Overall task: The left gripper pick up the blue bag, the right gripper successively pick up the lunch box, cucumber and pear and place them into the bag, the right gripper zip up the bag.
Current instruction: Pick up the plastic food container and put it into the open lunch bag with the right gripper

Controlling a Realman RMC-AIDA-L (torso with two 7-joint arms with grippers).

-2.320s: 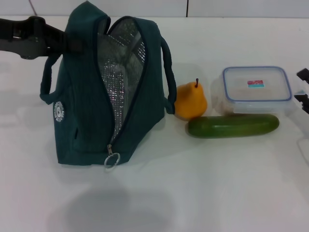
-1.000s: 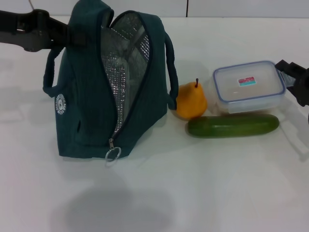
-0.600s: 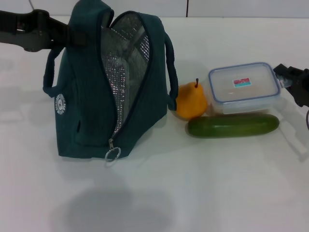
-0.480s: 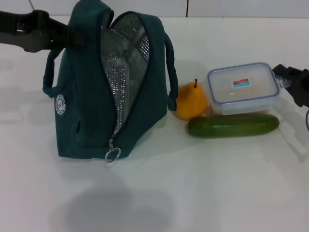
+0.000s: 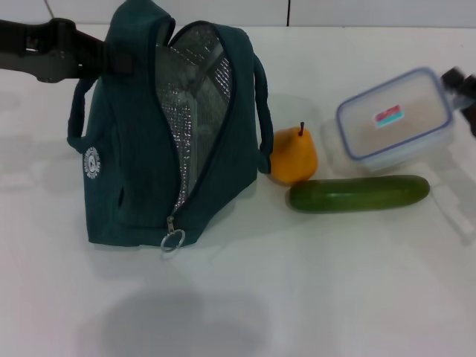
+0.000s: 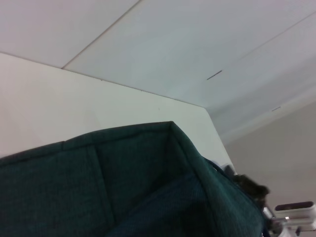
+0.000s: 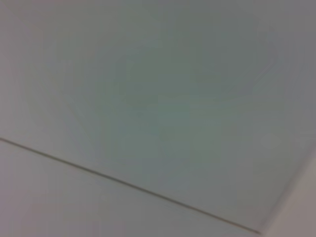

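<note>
White tabletop (image 5: 245,297) fills the scene, with a pale wall and a thin seam behind it. At nine o'clock stands the blue bag (image 5: 134,163), upright, its zipper undone and the silver foil lining showing through the wide gap; the ring pull (image 5: 172,241) hangs low at the front. The left tool (image 5: 111,58) comes in from ten o'clock and is clenched on the bag's top edge, right beside the near loop handle. From the left wrist view the teal fabric of the bag (image 6: 123,187) shows, close up, with pale surfaces above it.

Over at two o'clock the lunch box (image 5: 396,113) is up off the tabletop and tilted, its labelled lid facing the head camera. The right tool (image 5: 462,88) sits at the box's three-o'clock end, at the very edge of the view, grasping it there. Directly beneath the raised box lies the cucumber (image 5: 359,193), flat and lengthwise across the tabletop. The pear (image 5: 293,155) stands at the cucumber's nine-o'clock end, stem up, just beside the bag's far handle. The right wrist view shows nothing but blank pale surface with a seam.
</note>
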